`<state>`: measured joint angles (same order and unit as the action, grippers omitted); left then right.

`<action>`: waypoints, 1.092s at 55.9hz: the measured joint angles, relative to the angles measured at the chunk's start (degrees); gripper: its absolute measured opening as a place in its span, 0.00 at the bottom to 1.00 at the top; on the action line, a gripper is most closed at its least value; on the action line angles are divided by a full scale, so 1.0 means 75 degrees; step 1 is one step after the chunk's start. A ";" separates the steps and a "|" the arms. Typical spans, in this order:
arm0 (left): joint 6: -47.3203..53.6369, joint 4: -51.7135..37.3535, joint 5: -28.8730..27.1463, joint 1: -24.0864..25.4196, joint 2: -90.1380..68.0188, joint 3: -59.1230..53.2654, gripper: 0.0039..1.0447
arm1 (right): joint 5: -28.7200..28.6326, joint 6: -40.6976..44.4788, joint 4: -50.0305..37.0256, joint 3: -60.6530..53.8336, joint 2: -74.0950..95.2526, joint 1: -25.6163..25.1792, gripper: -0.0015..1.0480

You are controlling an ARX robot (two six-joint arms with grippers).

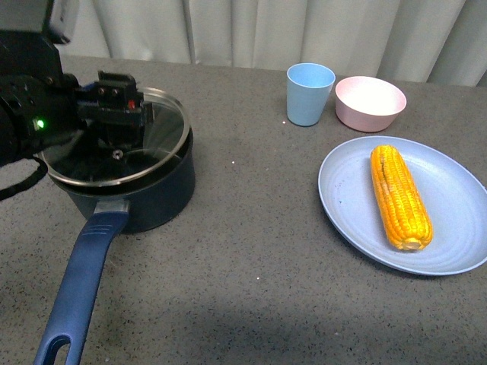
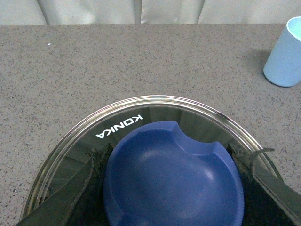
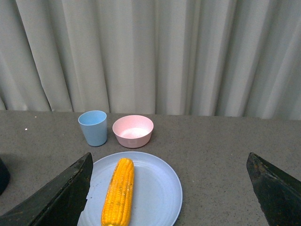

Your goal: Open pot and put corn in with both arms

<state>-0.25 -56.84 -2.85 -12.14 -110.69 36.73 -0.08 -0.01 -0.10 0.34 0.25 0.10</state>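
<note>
Pot [image 1: 152, 194] sits around 9 o'clock on the table [image 1: 251, 251]. Its glass lid [image 1: 163, 125] is lifted just above the rim and the long handle [image 1: 80, 289] points toward 7. The left fingers [image 2: 70, 197] are clamped on the lid's blue knob [image 2: 174, 183], one on each side. Corn [image 1: 399, 198] is lying on a pale blue plate [image 1: 456, 190] over at 3 o'clock, with a blue cup [image 1: 310, 95] and a pink bowl [image 1: 370, 103] around the plate's 12. The right fingers [image 3: 56, 197] are spread wide and holding nothing, and the right wrist view shows the plate between them.
</note>
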 joint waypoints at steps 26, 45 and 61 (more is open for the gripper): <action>-0.0009 -0.0746 -0.0023 0.2483 0.0070 -0.0125 0.61 | 0.0000 0.0000 0.0000 0.0000 0.0000 0.0000 0.91; -0.0358 -0.1373 -0.0090 0.3299 -0.1271 0.0020 0.61 | 0.0000 0.0000 0.0000 0.0000 0.0000 0.0000 0.91; -0.0653 -0.1626 -0.0131 0.3296 -0.2361 0.0434 0.61 | 0.0000 0.0000 0.0000 0.0000 0.0000 0.0000 0.91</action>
<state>-5.15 -69.04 -3.84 12.58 -128.40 39.99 -0.08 -0.01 -0.10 0.34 0.25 0.10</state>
